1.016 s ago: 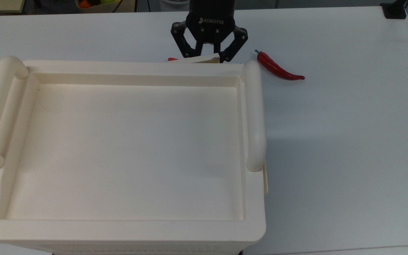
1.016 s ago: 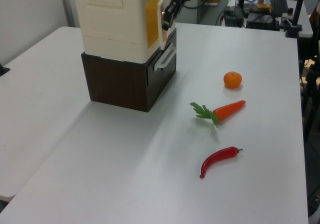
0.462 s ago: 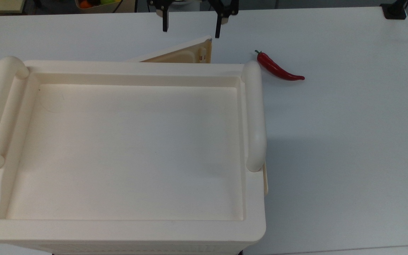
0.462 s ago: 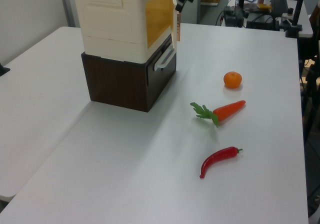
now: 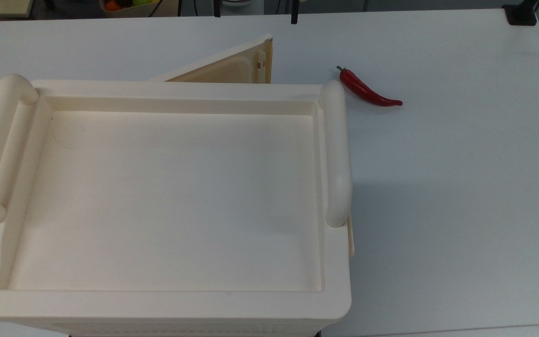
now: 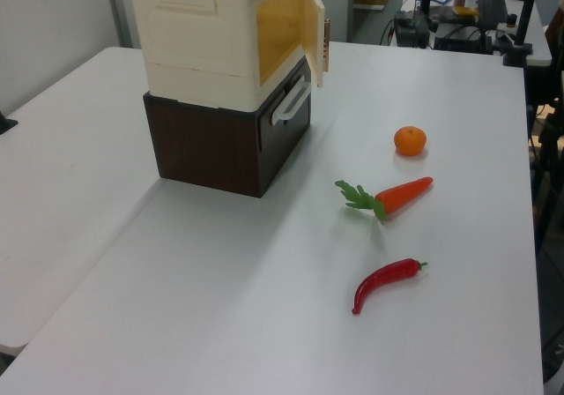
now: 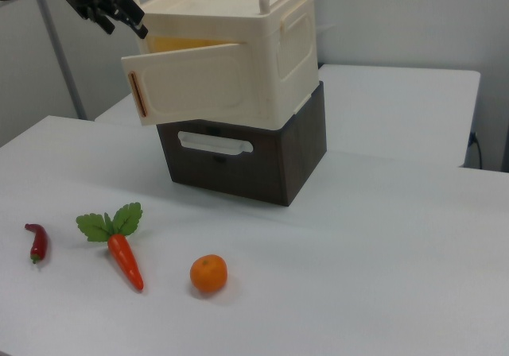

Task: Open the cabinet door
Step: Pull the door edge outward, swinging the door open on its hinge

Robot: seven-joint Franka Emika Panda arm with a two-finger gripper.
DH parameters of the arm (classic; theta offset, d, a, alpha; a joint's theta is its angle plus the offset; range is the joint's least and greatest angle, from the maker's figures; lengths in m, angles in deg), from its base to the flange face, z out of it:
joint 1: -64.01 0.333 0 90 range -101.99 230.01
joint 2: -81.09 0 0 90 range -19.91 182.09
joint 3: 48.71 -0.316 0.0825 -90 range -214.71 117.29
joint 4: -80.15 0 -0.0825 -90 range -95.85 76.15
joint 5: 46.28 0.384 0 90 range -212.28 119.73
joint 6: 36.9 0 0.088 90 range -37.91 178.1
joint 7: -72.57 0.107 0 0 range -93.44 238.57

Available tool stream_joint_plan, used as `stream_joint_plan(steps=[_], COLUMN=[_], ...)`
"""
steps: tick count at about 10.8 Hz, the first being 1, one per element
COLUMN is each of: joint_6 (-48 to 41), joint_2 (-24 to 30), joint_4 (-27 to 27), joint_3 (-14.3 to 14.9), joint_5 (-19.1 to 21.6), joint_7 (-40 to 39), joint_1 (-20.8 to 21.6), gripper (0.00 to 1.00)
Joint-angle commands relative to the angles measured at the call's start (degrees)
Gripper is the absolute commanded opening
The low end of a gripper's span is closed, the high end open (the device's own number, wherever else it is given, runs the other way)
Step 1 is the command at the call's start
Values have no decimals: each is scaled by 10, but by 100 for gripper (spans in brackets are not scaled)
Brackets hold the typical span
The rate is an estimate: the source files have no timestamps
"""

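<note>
The cream cabinet (image 5: 166,196) (image 6: 207,42) (image 7: 262,30) stands on a dark brown drawer unit (image 6: 220,144) (image 7: 262,153). Its cabinet door (image 5: 225,68) (image 6: 312,33) (image 7: 199,82) hangs partly open, swung out from the front, and the yellowish inside shows behind it. My gripper (image 7: 119,13) is open and holds nothing. It hovers clear of the door, above and beyond the door's free edge at the right view's upper left. In the top view, two dark fingertips (image 5: 293,18) show wide apart at the upper edge.
A red chilli (image 5: 367,89) (image 6: 384,280) (image 7: 36,241), a carrot (image 6: 397,194) (image 7: 121,253) and an orange (image 6: 410,140) (image 7: 208,273) lie on the white table (image 5: 461,187) in front of the cabinet. The drawer unit has a pale handle (image 7: 213,142).
My gripper let go of the door's edge and drew back, away from the cabinet. The door swung from nearly shut to clearly ajar.
</note>
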Motion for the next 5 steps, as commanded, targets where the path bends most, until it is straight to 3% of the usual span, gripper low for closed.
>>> stream_joint_plan(steps=[1, 5], joint_6=[46, 15], joint_2=[-27, -32], joint_4=[4, -29], joint_3=[-14, -14], joint_5=[-8, -10], joint_7=[14, 8], joint_1=[4, 3], gripper=[100, 100])
